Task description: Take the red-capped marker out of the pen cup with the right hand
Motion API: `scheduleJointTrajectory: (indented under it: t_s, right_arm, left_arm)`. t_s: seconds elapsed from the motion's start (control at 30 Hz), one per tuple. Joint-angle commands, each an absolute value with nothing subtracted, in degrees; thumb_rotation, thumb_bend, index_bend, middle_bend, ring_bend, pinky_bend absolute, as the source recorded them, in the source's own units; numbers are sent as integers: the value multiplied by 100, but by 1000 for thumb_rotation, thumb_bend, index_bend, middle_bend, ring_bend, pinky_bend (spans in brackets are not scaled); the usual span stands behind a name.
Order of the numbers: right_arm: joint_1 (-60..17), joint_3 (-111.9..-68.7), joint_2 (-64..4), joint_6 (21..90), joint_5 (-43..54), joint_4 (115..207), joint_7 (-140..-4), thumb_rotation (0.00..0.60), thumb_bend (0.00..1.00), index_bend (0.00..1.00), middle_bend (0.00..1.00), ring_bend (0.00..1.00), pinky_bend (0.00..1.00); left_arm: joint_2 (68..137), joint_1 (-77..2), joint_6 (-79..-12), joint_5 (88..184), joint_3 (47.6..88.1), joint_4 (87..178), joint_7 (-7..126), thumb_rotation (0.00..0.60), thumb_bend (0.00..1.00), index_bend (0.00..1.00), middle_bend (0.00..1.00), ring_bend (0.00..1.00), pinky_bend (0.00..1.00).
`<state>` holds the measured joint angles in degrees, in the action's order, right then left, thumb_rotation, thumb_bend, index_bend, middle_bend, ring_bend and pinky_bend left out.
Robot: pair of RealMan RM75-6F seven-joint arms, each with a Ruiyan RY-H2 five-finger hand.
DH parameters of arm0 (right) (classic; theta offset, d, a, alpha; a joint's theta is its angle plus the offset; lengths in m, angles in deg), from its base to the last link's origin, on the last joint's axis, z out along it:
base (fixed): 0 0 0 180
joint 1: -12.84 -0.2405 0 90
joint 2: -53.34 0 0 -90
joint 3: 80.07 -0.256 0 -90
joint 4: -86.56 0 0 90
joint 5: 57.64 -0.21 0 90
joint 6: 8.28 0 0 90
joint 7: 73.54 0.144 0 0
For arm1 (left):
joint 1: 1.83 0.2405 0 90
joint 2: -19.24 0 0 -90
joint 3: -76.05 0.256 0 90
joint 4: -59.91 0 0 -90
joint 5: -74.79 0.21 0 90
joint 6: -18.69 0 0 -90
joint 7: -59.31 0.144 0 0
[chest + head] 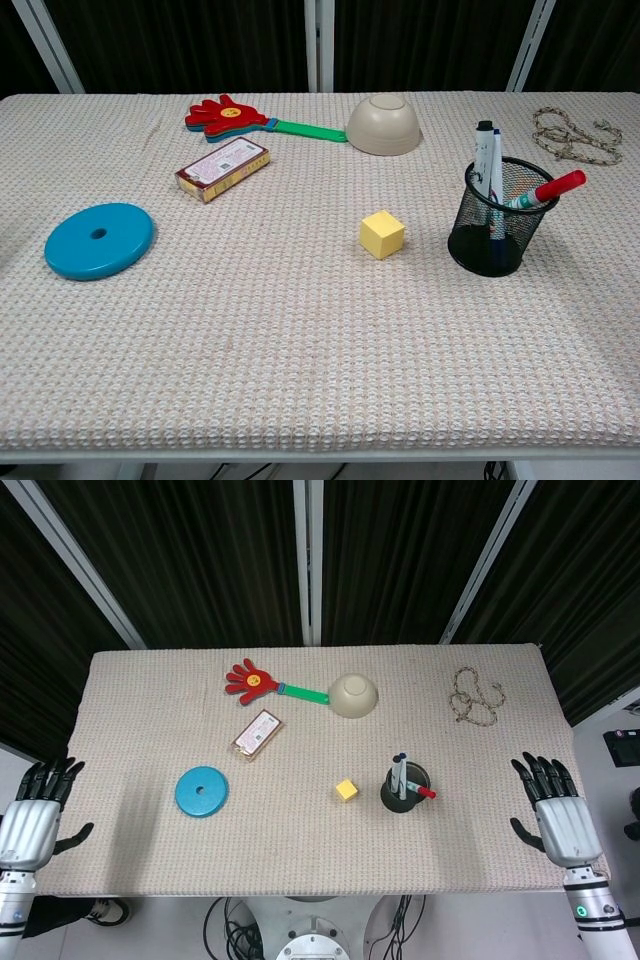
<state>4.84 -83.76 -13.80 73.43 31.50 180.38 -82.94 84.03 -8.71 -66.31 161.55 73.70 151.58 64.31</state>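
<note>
The red-capped marker (545, 191) sat in the pen cup (497, 225), leaning over the rim on the cup's right side, cap end up and outside the mesh; the head view showed the same lean (422, 792). Two other pens (489, 155) stood upright in the cup at its far-left side. The right hand (557, 805) lay over the table edge (500, 880) well to the right of the cup, fingers spread wide and holding nothing; it did not show in the chest view. The left hand (38, 811) hung off the table's left edge, far from the cup, likewise spread and empty. Judgement: the task was barely begun. No contact with the marker, no grasp, nothing lifted. All the real work was left: reach across to the cup, close on the exposed red cap or the barrel just below it, draw the marker up along its lean and clear of the rim. Other items noted relative to the cup: yellow cube (381, 234) just left of it, beige bowl (384, 125) behind and left, coiled rope (577, 137) behind and right, blue disc (99, 240) far left.
</note>
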Motion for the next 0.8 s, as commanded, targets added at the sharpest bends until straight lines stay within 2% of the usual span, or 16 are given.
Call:
scheduleJointTrajectory:
  t_s: [0.03, 0.2, 0.4, 0.8]
  right_arm:
    - [306, -8441, -1492, 7153, 3160, 18123, -8506, 600, 176, 39, 0, 0, 0]
    - [72, -8552, -1790, 6955, 3093, 18277, -8999, 600, 176, 83, 0, 0, 0]
    - [-174, -8599, -2106, 6585, 2851, 18299, -9349, 600, 179, 200, 0, 0, 0]
    - [-433, -8646, -2595, 6454, 2734, 18188, -9543, 600, 236, 288, 0, 0, 0]
  left_arm:
    - [8433, -868, -6639, 16165, 7369, 15118, 6395, 600, 185, 100, 65, 0, 28]
    - [8424, -905, -6525, 16085, 7357, 15140, 6378, 600, 185, 100, 65, 0, 28]
    - [8359, -932, -6442, 16018, 7343, 15171, 6386, 600, 186, 109, 65, 0, 29]
    - [8350, -912, -6369, 15911, 7358, 15099, 6278, 600, 185, 111, 65, 0, 29]
